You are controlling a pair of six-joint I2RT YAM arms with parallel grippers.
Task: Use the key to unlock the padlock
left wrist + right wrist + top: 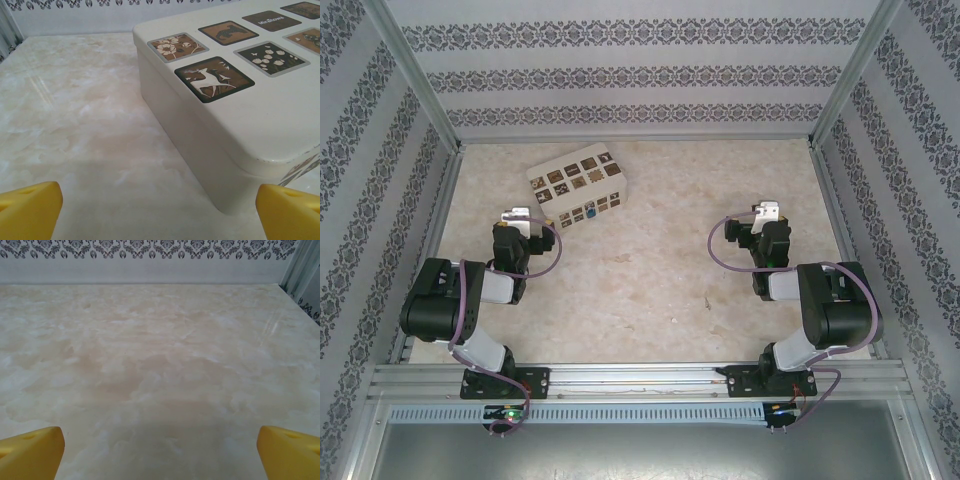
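A tiny teal-blue padlock (591, 212) shows as a small blue spot at the near long side of the white box with brown patterned squares (578, 184); its shackle is too small to make out. I see no key. My left gripper (517, 216) sits just left of the box's near corner, open, its yellow fingertips (30, 207) wide apart with bare table between them and the box (225, 115) ahead to the right. My right gripper (767, 212) hovers over bare table at the right, open and holding nothing (160, 452).
The marble-patterned table (660, 270) is enclosed by patterned walls (630, 75) at the back and on both sides. Metal frame rails (640, 378) run along the near edge by the arm bases. Open table lies between the two arms.
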